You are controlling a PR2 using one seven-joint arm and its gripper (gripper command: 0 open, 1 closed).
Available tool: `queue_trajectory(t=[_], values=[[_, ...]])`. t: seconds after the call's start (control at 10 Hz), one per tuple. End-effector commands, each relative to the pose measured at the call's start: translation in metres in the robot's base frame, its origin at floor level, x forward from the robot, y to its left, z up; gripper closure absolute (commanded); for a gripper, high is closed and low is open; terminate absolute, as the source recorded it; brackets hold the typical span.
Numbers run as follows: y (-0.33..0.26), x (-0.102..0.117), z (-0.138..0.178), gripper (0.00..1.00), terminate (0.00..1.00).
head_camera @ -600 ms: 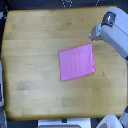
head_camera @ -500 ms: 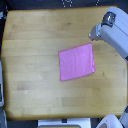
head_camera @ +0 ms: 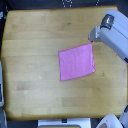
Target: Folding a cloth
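The pink-magenta cloth (head_camera: 76, 62) lies flat and unfolded on the wooden tabletop (head_camera: 35, 45), a little toward the exterior view's right of centre, slightly rotated. The grey-white arm comes in from the upper right, and its gripper (head_camera: 95, 40) sits just above the cloth's upper right corner. The image is too blurred to show the fingers or whether they are open or shut. I cannot tell if it touches the cloth.
Dark floor surrounds the table. A white object (head_camera: 64, 123) sits at the bottom edge, and another white rounded part (head_camera: 107, 122) at the bottom right. The arm's bulky housing (head_camera: 116, 35) covers the table's upper right corner.
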Motion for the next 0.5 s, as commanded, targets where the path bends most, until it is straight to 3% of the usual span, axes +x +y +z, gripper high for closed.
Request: queue_trajectory(t=[0.0,0.4], values=[[0.001,-0.025,-0.063,0.00,0.00],[0.006,-0.031,-0.098,0.00,0.00]])
